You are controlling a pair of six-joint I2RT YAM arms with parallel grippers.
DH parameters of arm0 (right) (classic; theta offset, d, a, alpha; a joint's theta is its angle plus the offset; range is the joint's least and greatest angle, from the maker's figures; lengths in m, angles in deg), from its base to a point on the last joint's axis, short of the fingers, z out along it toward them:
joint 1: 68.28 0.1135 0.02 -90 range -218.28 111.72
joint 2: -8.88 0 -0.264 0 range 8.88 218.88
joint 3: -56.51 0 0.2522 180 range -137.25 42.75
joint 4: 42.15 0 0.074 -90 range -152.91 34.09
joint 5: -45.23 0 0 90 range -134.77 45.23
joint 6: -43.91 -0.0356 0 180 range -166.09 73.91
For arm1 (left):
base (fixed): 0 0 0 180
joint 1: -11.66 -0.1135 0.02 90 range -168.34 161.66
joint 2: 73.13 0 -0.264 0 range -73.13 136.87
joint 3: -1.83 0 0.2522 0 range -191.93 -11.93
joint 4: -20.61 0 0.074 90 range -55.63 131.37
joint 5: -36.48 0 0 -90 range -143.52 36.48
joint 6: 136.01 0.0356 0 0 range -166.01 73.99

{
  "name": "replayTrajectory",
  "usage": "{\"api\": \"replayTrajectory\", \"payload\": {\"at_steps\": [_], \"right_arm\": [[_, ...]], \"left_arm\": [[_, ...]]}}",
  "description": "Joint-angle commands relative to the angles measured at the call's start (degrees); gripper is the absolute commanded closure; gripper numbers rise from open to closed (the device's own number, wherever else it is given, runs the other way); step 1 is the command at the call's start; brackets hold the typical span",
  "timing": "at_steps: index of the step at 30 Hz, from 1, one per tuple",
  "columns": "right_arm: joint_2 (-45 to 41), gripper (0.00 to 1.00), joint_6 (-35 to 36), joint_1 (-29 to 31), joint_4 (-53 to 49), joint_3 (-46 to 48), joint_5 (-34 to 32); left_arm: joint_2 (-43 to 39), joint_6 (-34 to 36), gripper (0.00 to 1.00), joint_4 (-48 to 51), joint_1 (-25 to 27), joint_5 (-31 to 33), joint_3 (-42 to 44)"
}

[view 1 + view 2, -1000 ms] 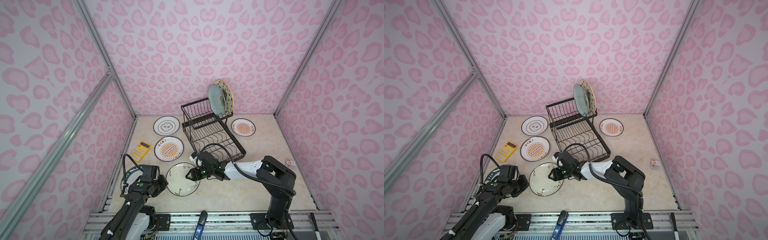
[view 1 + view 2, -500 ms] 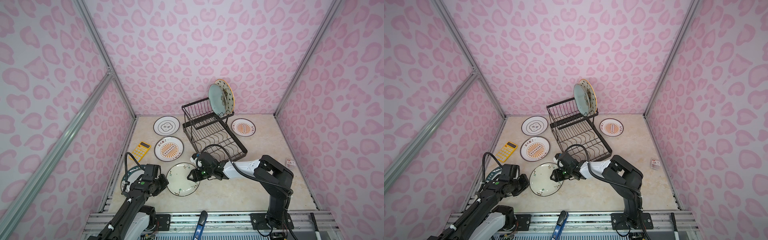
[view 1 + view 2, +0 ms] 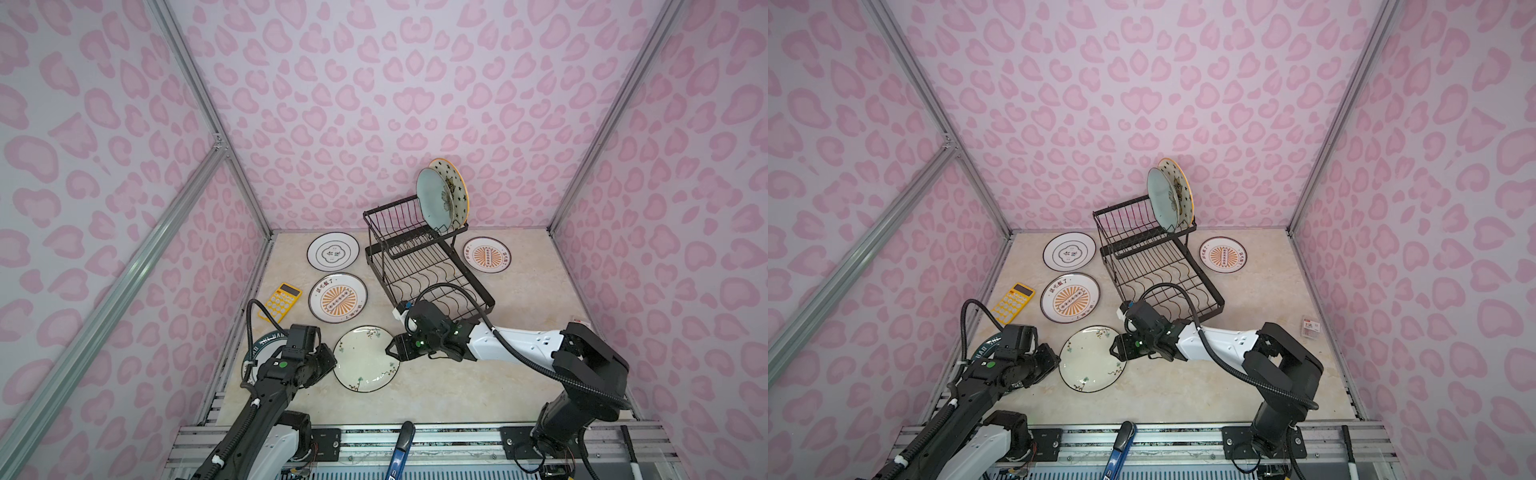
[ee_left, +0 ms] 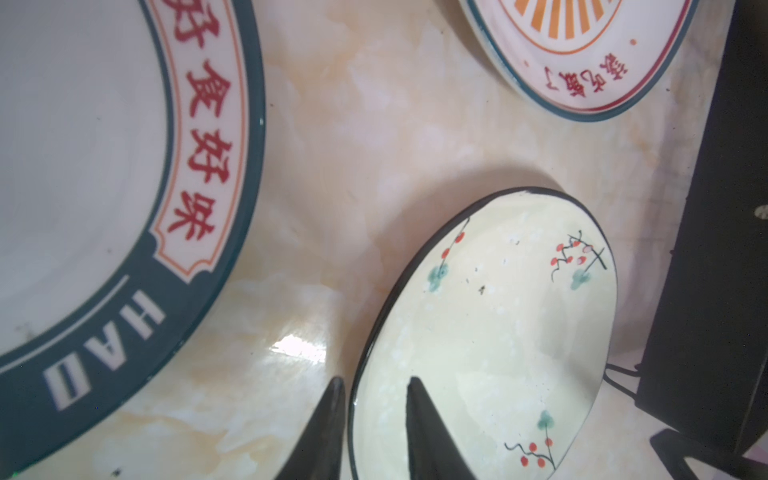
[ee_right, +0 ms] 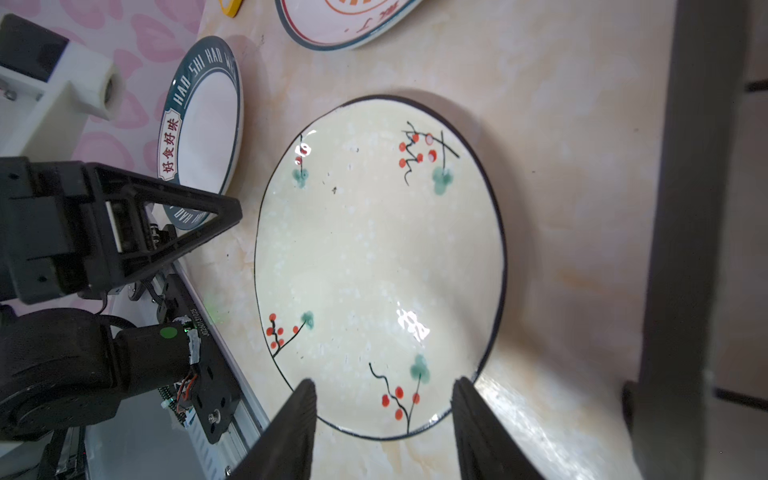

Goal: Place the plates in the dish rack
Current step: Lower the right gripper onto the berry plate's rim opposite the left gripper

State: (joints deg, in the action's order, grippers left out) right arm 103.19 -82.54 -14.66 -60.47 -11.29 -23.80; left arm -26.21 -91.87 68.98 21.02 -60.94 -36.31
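The cream floral plate lies flat at the front of the table. My left gripper is open, its two fingers standing on either side of this plate's left rim. My right gripper is open over the plate's right edge, holding nothing. The black wire dish rack holds a pale blue plate and a starred plate upright in its raised basket. Two orange sunburst plates and a black-ringed plate lie flat. My left arm partly hides the green-rimmed plate.
A yellow calculator lies by the left wall. A small packet sits near the right wall. A blue-handled tool rests on the front rail. The rack's lower tray is just behind my right gripper.
My left gripper's jaws have parted at the cream plate's rim. The plate has hardly moved; the right gripper has moved up and to the right.
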Motion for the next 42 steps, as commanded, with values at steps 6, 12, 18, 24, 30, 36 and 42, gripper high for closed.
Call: {"api": "replayTrajectory", "payload": {"at_steps": [6, 12, 18, 24, 30, 36, 42], "right_arm": [[-0.53, 0.44, -2.28, 0.29, -2.64, 1.99, -3.78], [-0.23, 0.43, -2.67, 0.82, -5.69, 2.55, -5.84], [2.18, 0.43, -3.02, 1.41, -5.75, 1.69, -5.61], [4.21, 0.44, -2.71, 1.99, -4.61, 0.21, -5.15], [5.87, 0.45, -2.49, 2.09, -3.17, -0.72, -5.41], [8.25, 0.47, -2.28, 2.1, -2.09, -2.11, -5.5], [10.83, 0.54, -1.95, 2.1, -1.67, -3.53, -5.06]], "left_arm": [[1.35, 2.12, 0.58, 1.29, -0.07, 1.44, -0.62], [3.09, 1.7, 0.57, -0.87, -0.1, -0.14, 0.12], [3.69, 1.39, 0.56, -2.24, -0.03, -0.79, 0.88], [4.06, 1.21, 0.56, -3.71, 0.0, -1.6, 1.63], [5.27, 0.98, 0.56, -5.64, 0.04, -2.82, 2.41], [6.15, 0.91, 0.56, -7.22, 0.16, -3.91, 3.16], [6.21, 1.05, 0.55, -7.39, 0.29, -4.23, 3.35]]}}
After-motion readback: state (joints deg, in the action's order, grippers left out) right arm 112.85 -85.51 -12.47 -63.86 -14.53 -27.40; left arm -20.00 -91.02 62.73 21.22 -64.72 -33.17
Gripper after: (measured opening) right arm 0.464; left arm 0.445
